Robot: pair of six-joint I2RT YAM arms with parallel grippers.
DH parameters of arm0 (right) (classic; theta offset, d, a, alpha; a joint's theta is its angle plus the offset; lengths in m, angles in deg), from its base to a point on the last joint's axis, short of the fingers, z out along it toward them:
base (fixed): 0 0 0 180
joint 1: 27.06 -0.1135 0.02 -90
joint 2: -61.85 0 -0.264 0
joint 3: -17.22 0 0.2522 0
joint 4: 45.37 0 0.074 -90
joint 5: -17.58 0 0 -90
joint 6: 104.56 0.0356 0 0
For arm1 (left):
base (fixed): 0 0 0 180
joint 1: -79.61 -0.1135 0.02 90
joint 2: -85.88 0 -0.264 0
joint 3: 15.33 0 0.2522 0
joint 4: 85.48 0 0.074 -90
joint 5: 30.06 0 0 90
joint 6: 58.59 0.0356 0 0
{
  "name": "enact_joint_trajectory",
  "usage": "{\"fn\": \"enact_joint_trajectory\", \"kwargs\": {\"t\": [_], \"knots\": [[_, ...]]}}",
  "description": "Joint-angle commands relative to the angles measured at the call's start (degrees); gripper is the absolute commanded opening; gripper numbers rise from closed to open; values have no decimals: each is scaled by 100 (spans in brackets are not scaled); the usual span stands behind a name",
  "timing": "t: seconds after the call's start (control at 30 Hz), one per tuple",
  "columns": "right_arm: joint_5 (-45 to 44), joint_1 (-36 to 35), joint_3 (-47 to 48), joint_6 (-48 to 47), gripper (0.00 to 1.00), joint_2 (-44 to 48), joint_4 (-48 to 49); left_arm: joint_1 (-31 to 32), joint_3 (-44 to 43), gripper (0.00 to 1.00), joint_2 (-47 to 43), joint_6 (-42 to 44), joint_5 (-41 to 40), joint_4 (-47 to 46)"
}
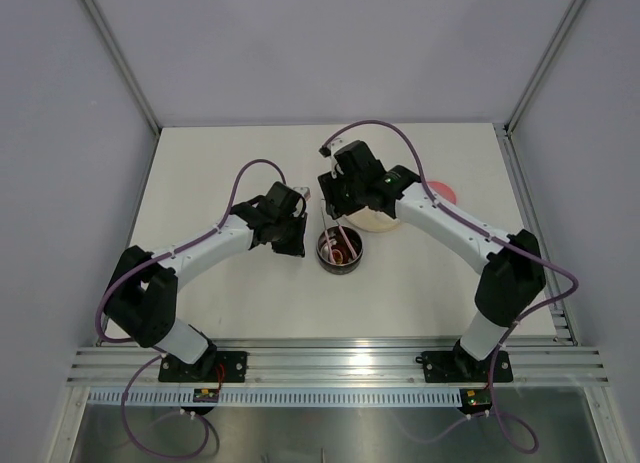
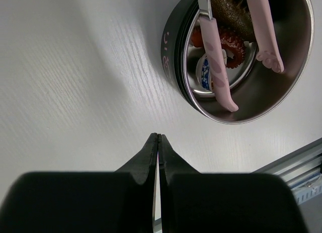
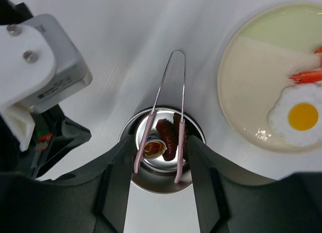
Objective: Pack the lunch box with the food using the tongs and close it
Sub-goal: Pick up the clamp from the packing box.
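The steel lunch box (image 1: 352, 264) stands mid-table, and I look into it in both wrist views (image 2: 282, 82) (image 3: 161, 180). Inside lie a dark red curved piece (image 3: 166, 137) (image 2: 232, 42) and a small round piece with a white rim (image 3: 152, 148) (image 2: 203, 72). My right gripper (image 3: 162, 138) (image 1: 338, 218) hangs above the bowl and is half open near the pale pink tongs (image 3: 142, 147) (image 2: 221, 72). Their arms are spread, with empty tips down in the bowl. The fried egg (image 3: 299, 114) lies on the cream plate (image 3: 251, 82). The pink lid (image 1: 441, 191) lies behind the right arm. My left gripper (image 2: 159, 137) (image 1: 292, 241) is shut and empty, left of the bowl.
An orange-red food piece (image 3: 307, 74) sits on the plate beside the egg. The plate (image 1: 375, 220) lies just beyond the bowl's far right side. An aluminium rail (image 2: 297, 162) runs along the table's near edge. Grey walls enclose the table on three sides.
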Motion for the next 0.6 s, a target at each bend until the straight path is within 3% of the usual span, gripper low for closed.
{"fn": "enact_joint_trajectory", "kwargs": {"t": [0.0,0.57], "knots": [[-246,-14,356,38,54,-401,-139,-11,-230,0,-139,43,-197,-44],[-562,91,840,108,41,-1728,143,-2,-72,0,-324,34,-496,-26]]}}
